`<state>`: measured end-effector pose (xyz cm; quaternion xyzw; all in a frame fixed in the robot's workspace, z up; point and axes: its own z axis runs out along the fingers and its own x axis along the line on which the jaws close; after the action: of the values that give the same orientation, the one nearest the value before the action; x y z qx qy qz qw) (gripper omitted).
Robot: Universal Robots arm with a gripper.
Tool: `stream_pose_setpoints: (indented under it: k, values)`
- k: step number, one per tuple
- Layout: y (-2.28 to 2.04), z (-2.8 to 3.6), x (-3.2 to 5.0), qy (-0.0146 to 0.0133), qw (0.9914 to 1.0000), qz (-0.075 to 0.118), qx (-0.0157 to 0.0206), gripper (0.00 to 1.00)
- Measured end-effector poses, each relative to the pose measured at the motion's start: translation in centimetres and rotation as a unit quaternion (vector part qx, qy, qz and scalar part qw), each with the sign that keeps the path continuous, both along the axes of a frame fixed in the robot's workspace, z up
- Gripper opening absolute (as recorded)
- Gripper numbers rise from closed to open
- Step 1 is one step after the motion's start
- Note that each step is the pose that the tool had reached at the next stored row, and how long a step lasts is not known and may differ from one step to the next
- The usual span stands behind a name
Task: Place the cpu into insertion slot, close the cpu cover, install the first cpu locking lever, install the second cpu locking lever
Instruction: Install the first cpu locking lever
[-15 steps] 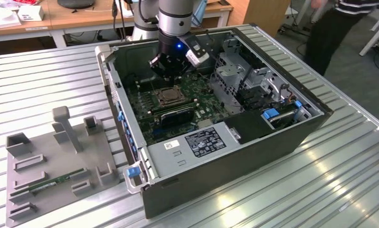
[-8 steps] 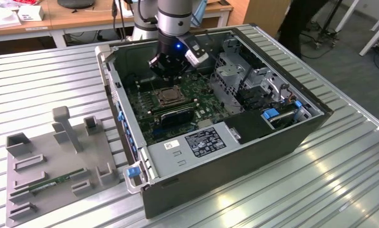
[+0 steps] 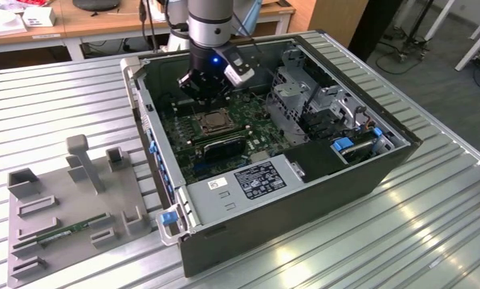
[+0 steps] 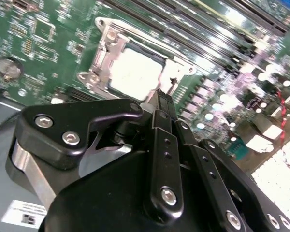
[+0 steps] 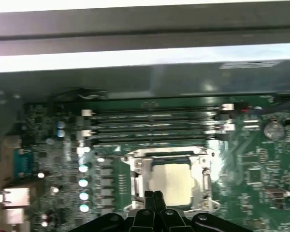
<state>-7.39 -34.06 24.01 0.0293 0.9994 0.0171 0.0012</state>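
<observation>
Fingers (image 5: 148,198) of the black gripper (image 5: 153,195) are pressed together, holding nothing. At the exterior view's left, a grey moulded tray (image 3: 71,198) on the ribbed metal surface (image 3: 47,102) carries a long green memory stick (image 3: 71,230). Rightward, inside the open black computer case (image 3: 304,198), the small silvery-tan square cpu (image 5: 174,182) sits in the silver-rimmed insertion slot (image 3: 213,122), with the thin silvery cpu cover (image 5: 137,176) flat around it.

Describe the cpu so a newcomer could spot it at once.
Look inside the open computer case at the green circuit board. The silvery-rimmed insertion slot sits near its middle; the cpu is the pale flat square inside it, unlike the long black memory slots alongside.
</observation>
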Motion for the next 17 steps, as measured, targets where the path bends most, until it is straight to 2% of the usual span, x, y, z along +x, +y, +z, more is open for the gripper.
stream_pose_setpoints:
  k: [12,15,17]
  values:
    - [0.0,0.0,-3.75,-0.0038,0.99999,0.0,0.0,0.11]
    - [0.0,-0.01,-4.46,-0.0046,0.99999,0.0,0.0,0.11]
    - [0.0,-0.01,-4.65,-0.0048,0.99999,0.0,0.0,0.11]
